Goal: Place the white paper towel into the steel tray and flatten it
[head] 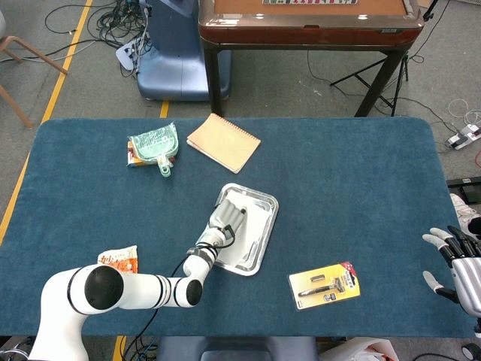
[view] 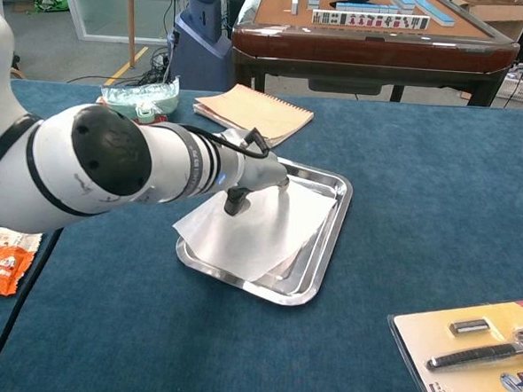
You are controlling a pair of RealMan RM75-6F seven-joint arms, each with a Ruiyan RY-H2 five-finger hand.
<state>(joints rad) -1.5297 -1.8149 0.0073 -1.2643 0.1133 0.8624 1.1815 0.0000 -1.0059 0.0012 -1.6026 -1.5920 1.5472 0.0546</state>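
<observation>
The steel tray (head: 268, 201) lies at the table's middle, with its rim (view: 340, 203) bright in the chest view. The white paper towel (head: 252, 235) is spread inside it, and its near-left corner (view: 191, 224) hangs over the tray's edge. My left hand (head: 228, 216) rests on the towel with fingers curled, pressing it at the tray's left side (view: 242, 185). It holds nothing. My right hand (head: 455, 261) hovers at the table's far right edge, fingers spread and empty.
A tan spiral notebook (head: 223, 141) and a green dustpan (head: 154, 147) lie at the back left. An orange snack packet (head: 120, 260) sits front left. A carded razor pack (head: 325, 284) lies front right of the tray. A brown game table (view: 373, 34) stands behind.
</observation>
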